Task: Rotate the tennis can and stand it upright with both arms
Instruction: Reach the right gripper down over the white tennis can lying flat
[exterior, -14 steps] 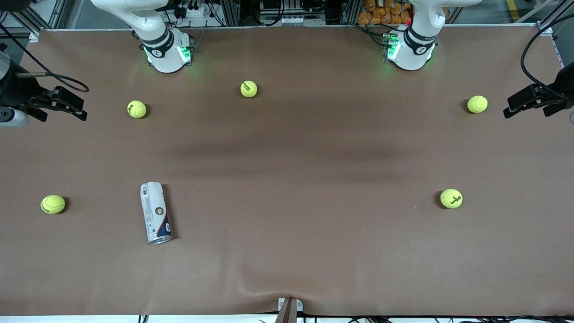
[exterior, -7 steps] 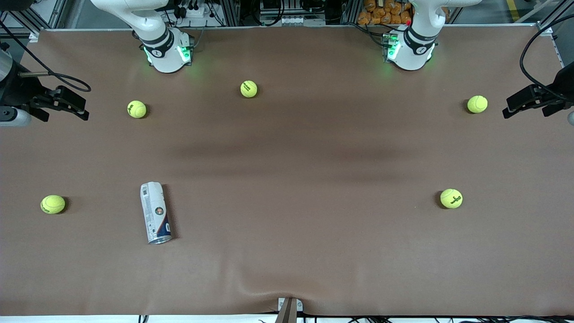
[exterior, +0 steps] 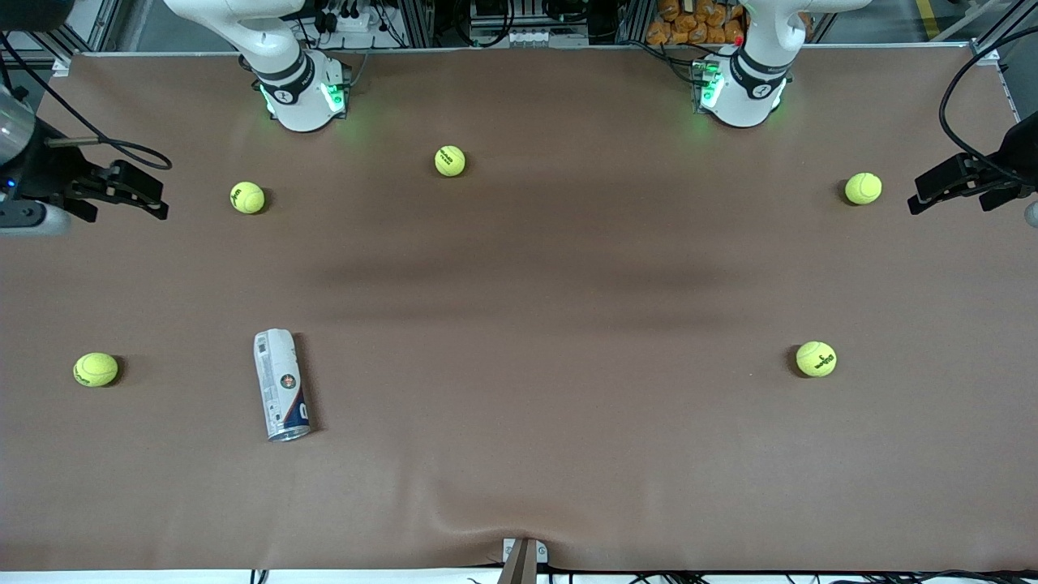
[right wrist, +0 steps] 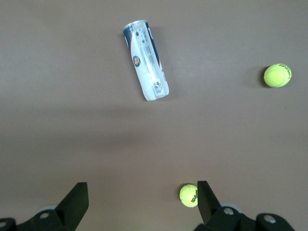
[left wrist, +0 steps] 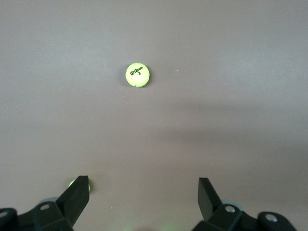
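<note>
The tennis can (exterior: 281, 384) lies on its side on the brown table, toward the right arm's end, its silver rim end nearer the front camera. It also shows in the right wrist view (right wrist: 146, 60). My right gripper (exterior: 154, 196) hangs open and empty, high over the table's edge at the right arm's end, well apart from the can; its jaws stand wide in its wrist view (right wrist: 142, 202). My left gripper (exterior: 920, 195) waits open and empty, high over the left arm's end, with jaws wide in its wrist view (left wrist: 143, 197).
Several yellow tennis balls lie scattered: one (exterior: 96, 369) beside the can toward the right arm's end, one (exterior: 246, 197) and one (exterior: 449, 161) near the right arm's base, and two (exterior: 863, 188) (exterior: 816, 358) toward the left arm's end. The cloth puckers at the front edge (exterior: 519, 527).
My right gripper has drifted a little inward over the table. The left gripper, the can and the balls have not moved.
</note>
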